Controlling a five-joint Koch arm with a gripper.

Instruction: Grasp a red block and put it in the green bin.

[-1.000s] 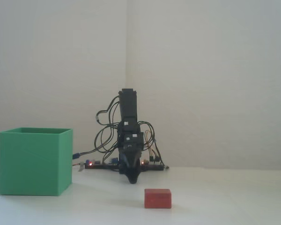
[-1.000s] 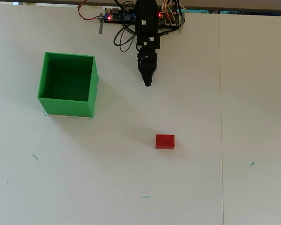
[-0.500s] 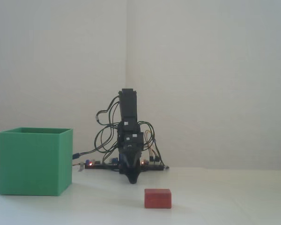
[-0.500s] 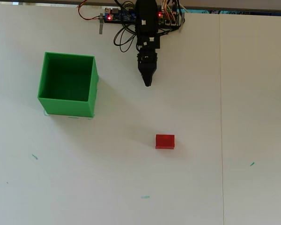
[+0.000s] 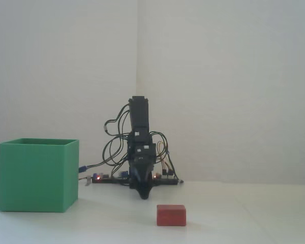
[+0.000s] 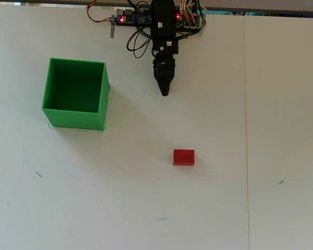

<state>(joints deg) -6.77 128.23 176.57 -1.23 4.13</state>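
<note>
Black arm point(image 5: 139, 133) folded upright over its base, wrist bent down. Gripper point(image 6: 164, 92) points low toward the table, tapering to a single dark tip point(image 5: 144, 195); jaws appear pressed together, no gap visible, nothing held.

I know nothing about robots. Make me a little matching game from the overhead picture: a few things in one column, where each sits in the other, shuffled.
Things:
1. green bin
2. red block
3. gripper
4. circuit board

Places in the overhead view:
A. top edge, at the arm's base
B. left side, open and empty
C. pointing down from the arm, holding nothing
D. alone near the middle of the table

Pairs: 1-B, 2-D, 3-C, 4-A
</note>
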